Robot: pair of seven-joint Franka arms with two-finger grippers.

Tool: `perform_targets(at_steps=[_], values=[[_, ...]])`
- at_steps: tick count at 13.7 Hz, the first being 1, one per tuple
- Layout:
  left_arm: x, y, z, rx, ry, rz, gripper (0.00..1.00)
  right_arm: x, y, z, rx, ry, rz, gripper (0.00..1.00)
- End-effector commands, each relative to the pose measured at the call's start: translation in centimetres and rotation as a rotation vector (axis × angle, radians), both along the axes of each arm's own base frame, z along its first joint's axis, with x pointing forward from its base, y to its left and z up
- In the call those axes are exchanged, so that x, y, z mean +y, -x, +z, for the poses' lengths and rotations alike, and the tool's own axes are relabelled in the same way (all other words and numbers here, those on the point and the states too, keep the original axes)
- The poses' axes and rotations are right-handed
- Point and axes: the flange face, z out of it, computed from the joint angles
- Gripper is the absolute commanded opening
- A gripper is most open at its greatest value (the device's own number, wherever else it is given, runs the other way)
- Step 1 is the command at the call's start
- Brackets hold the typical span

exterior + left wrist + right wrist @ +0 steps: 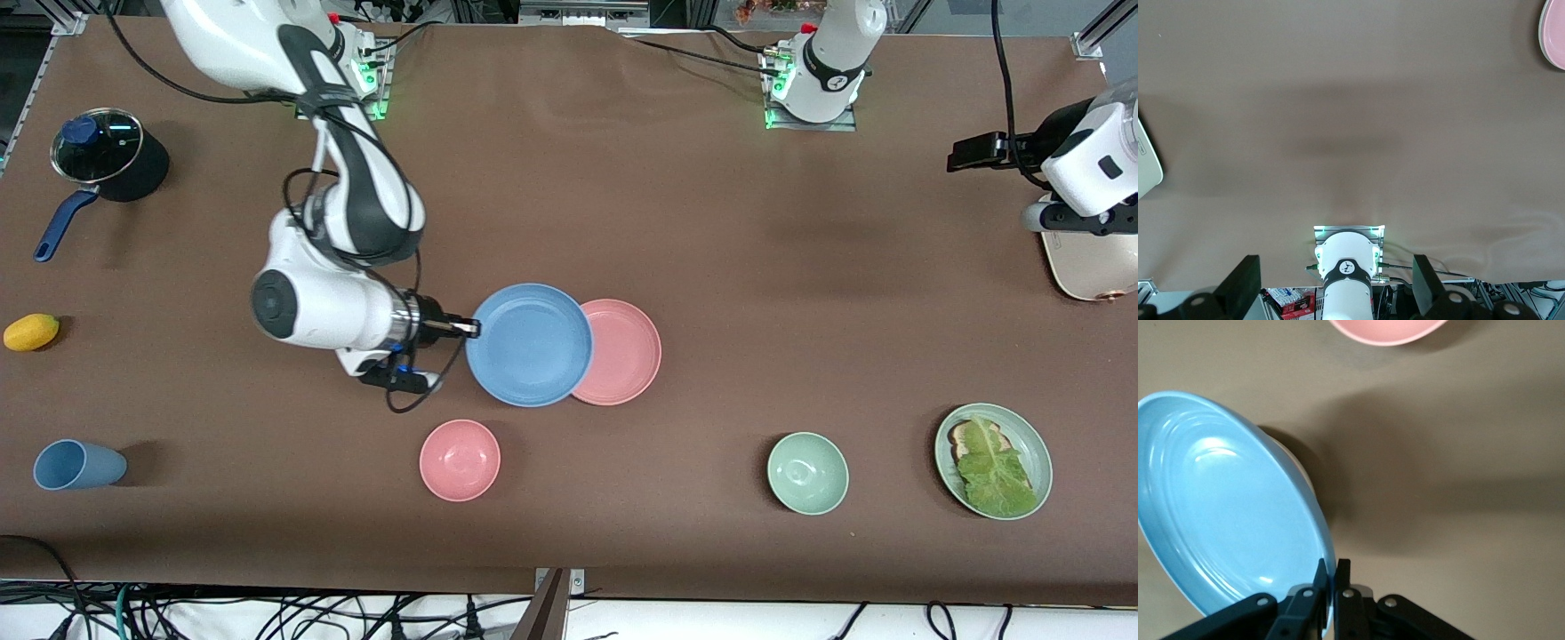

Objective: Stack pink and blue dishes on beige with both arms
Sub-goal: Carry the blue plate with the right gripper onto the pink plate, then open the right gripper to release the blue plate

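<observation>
Right gripper (468,328) pinched the rim of the blue plate (530,344) at its edge toward the right arm's end, fingers (1319,581) pressed on the rim. In the right wrist view the plate was lifted and tilted above the brown table (711,222), with a pale rim showing just under it, too little to identify. In the front view the blue plate overlapped the pink plate (622,351), covering its edge on the right arm's side. A pale board with rounded corners sat at the left arm's end of the table, partly under the left arm's wrist.

Left gripper (1331,283) waited up over that end; its fingers (1238,287) were spread wide in the left wrist view, holding nothing.

Other items: pink bowl (460,460) nearer the camera than the blue plate; green bowl (807,473); green plate (993,460) with lettuce on bread; blue cup (78,465) lying on its side; yellow fruit (31,332); black pot (111,153) with glass lid and blue handle.

Writing: only a small round logo on the left arm's base, not readable. No other labels legible.
</observation>
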Motion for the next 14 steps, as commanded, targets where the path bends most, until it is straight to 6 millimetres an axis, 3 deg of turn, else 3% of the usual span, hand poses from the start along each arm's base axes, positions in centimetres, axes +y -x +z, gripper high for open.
perform_targets(at_steps=[1,4,7,12,13,14], values=[[-0.4,0.6,0.8,-0.012,-0.010,-0.009,1.00,3.6,0.1,-1.9,-0.044,-0.019,-0.065,0.00],[-0.8,0.6,0.7,-0.011,-0.009,-0.015,1.00,7.5,1.4,-4.5,-0.106,-0.015,-0.077,0.00],[-0.8,0.6,0.7,-0.011,-0.009,-0.016,1.00,9.9,3.0,-7.4,-0.114,0.000,-0.056,0.00],[-0.8,0.5,0.6,-0.012,-0.009,-0.016,1.00,11.7,4.7,-9.3,-0.111,0.020,-0.018,0.00],[-0.9,0.5,0.7,-0.014,-0.009,-0.018,1.00,11.6,4.7,-9.4,-0.107,0.022,-0.015,0.19],[-0.9,0.5,0.7,-0.014,-0.009,-0.018,1.00,11.5,4.8,-9.5,-0.104,0.029,-0.010,0.68]])
